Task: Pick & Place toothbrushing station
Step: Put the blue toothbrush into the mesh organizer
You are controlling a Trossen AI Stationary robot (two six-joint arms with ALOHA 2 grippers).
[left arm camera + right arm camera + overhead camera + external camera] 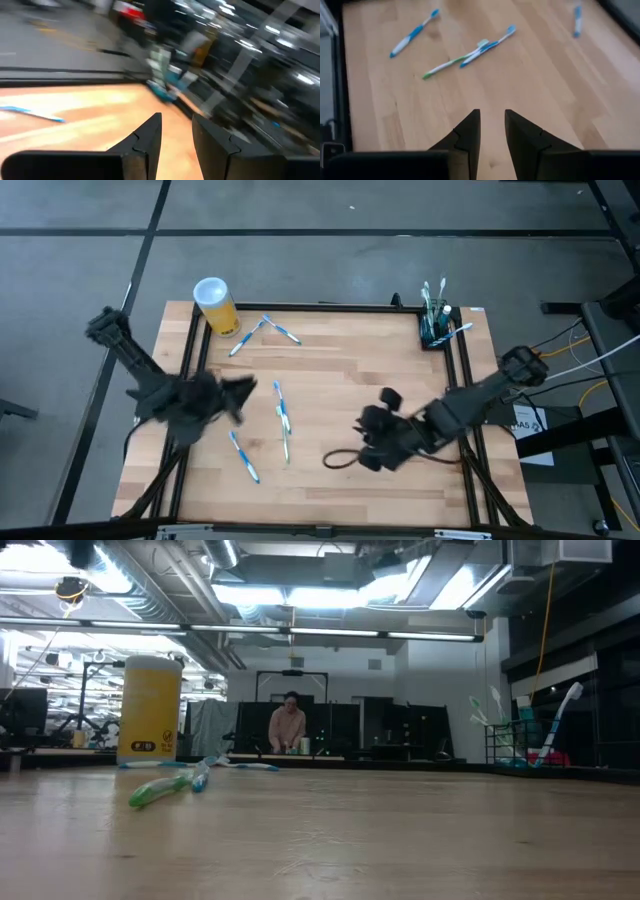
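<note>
The toothbrushing station, a small black box-like holder with several toothbrushes standing in it, rests on its base at the table's far right corner; it also shows in the low view. My left gripper hovers over the table's left middle, fingers a narrow gap apart and empty. My right gripper hovers near the table's near middle, fingers a narrow gap apart and empty, pointing toward loose toothbrushes.
A yellow cup with a white lid stands at the far left corner. Loose toothbrushes lie flat at the far middle and between the arms. A dark cable loop lies by the right gripper. A person stands far behind the table.
</note>
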